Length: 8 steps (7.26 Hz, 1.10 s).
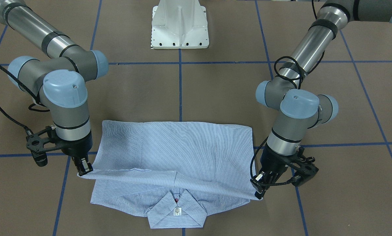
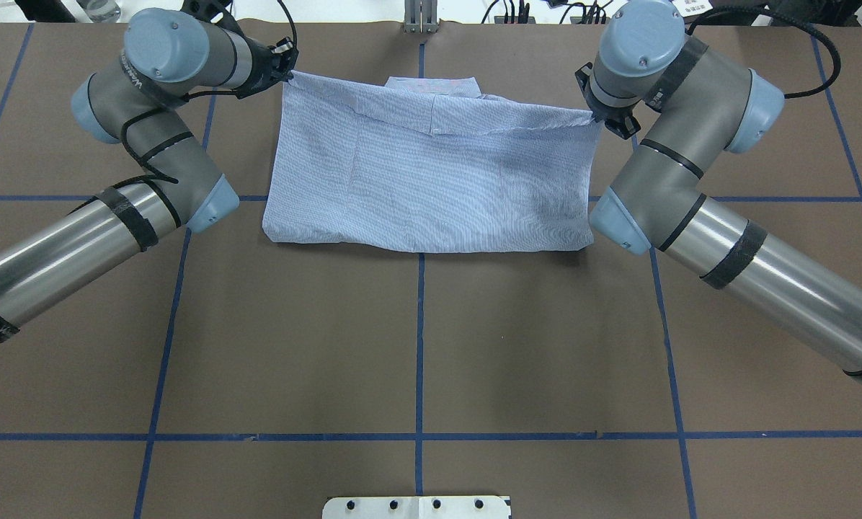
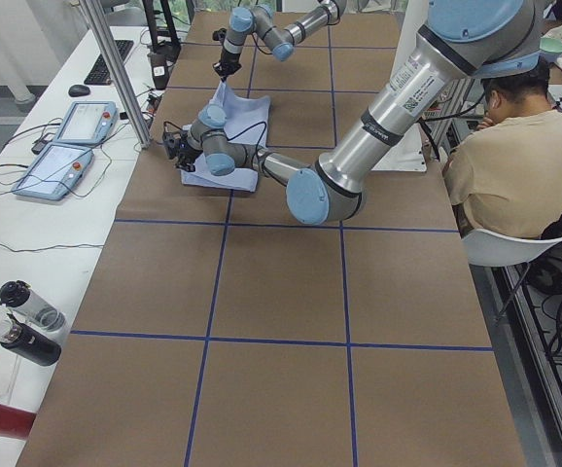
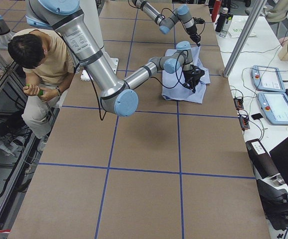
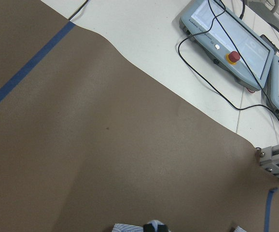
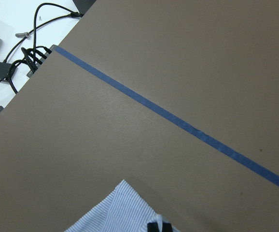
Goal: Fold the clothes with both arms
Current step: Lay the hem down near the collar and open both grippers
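The striped shirt [image 1: 176,147] lies folded over itself on the brown table, its collar [image 1: 178,213] and white neck label at the far edge from the robot. In the overhead view the shirt [image 2: 431,180] spans between both grippers. My left gripper [image 1: 260,188] [image 2: 285,66] is shut on one corner of the folded-over upper layer. My right gripper [image 1: 84,168] [image 2: 604,119] is shut on the other corner. Both hold that edge slightly raised near the collar. The wrist views show only a bit of striped cloth [image 5: 130,227] [image 6: 115,210] at the fingertips.
The white pedestal base [image 1: 179,26] stands behind the shirt on the robot's side. Blue tape lines [image 2: 420,324] grid the table. Teach pendants [image 5: 231,43] and cables lie beyond the table's edge. A seated person [image 3: 505,165] is beside the table.
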{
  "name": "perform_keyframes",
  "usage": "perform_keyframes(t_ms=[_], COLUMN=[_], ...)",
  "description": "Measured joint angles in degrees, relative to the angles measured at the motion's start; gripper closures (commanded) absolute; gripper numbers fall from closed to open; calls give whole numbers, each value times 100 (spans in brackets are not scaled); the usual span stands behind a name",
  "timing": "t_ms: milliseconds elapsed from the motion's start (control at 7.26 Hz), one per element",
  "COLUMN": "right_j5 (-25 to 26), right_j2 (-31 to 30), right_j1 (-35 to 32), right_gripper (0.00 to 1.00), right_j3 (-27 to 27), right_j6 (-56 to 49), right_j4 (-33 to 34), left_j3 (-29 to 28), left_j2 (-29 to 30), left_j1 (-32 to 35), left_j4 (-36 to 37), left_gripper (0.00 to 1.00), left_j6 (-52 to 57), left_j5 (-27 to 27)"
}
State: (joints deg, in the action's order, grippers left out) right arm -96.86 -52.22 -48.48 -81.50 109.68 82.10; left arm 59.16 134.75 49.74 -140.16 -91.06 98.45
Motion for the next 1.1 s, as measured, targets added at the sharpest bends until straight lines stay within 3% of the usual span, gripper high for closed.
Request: perform_keyframes(t_ms=[689,827,1102], right_j5=[-1,-5,-1], right_j2=[183,243,343], right_j1=[-4,-3,8], right_gripper=[100,91,76], right_j3=[656,749,998], right_j6=[-18,-23,-26], right_j4=[-518,-536,-703], left_j3=[-521,-580,-645], left_j2=[111,137,169], left_j1=[-16,-24,-38], left_j4=[-489,-509,-519], left_gripper=[100,100,81], left_j6=[18,18,18], left_j5=[-130,-170,-191])
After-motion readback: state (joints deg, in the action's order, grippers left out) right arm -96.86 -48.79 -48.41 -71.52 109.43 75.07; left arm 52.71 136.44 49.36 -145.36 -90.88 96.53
